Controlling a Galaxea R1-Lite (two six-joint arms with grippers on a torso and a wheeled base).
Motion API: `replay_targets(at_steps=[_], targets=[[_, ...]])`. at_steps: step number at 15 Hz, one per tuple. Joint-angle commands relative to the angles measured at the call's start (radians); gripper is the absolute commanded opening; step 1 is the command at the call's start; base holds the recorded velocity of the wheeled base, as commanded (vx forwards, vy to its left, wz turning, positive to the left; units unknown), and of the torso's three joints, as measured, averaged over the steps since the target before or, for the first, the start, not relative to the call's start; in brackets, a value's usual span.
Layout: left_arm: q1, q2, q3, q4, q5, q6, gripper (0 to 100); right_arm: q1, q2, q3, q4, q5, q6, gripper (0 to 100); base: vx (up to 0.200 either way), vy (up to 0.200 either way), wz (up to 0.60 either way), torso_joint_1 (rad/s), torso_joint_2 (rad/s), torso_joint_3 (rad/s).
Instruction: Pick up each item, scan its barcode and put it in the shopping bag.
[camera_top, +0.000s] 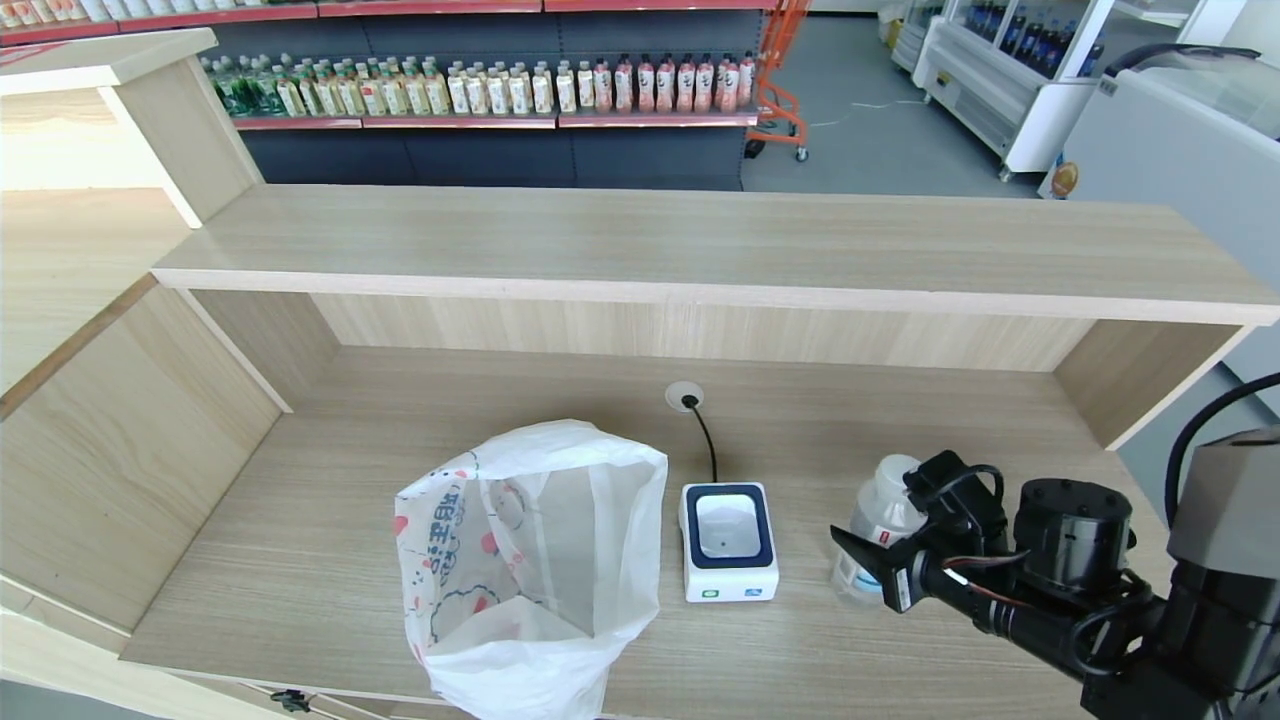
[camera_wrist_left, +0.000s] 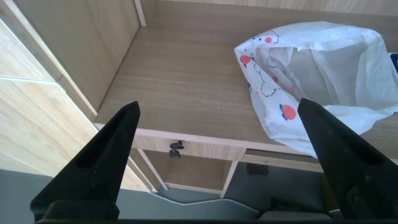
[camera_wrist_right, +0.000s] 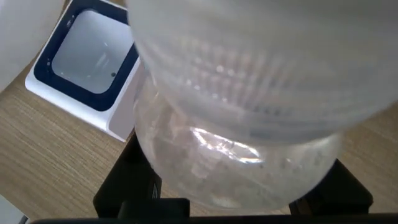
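My right pincer clasps the bottle, which stands just right of the scanner. I should lift straight up, then slowly rotate it until the barcode faces the scanner. Meanwhile my left pincer hangs wide by the bag.

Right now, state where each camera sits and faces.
Head view: on the head, facing down at counter, bag, scanner, bottle; right arm shows.
Left wrist view: on the left wrist, facing the bag from the counter's edge; left fingers show, open.
Right wrist view: on the right wrist, facing the bottle and scanner; right fingers grip the bottle.
Shared: bag in head and left; bottle, scanner in head and right.
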Motion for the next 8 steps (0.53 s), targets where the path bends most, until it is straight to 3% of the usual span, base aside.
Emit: replay_targets(at_steps=[1, 3, 4, 5, 6, 8], targets=[[0.000, 0.000, 0.000, -0.001, 0.000, -0.001, 100, -0.015, -0.130, -0.048, 0.034, 0.021, 0.078, 0, 0.000, 0.000, 0.00, 0.000, 0.00, 0.000], [0.000, 0.000, 0.000, -0.001, 0.000, -0.001, 100, -0.076, -0.242, -0.109, 0.186, 0.121, 0.107, 0, 0.000, 0.000, 0.00, 0.000, 0.00, 0.000], [0.000, 0.000, 0.000, -0.001, 0.000, -0.001, 100, -0.150, -0.362, -0.188, 0.385, 0.293, 0.161, 0, 0.000, 0.000, 0.00, 0.000, 0.00, 0.000], [0.000, 0.000, 0.000, -0.001, 0.000, -0.001, 100, -0.174, -0.408, -0.226, 0.465, 0.374, 0.193, 0, 0.000, 0.000, 0.00, 0.000, 0.00, 0.000], [0.000, 0.000, 0.000, -0.001, 0.000, -0.001, 100, -0.205, -0.486, -0.297, 0.589, 0.521, 0.262, 0, 0.000, 0.000, 0.00, 0.000, 0.00, 0.000], [0.000, 0.000, 0.000, -0.001, 0.000, -0.001, 100, -0.227, -0.577, -0.355, 0.698, 0.699, 0.362, 0, 0.000, 0.000, 0.00, 0.000, 0.00, 0.000]])
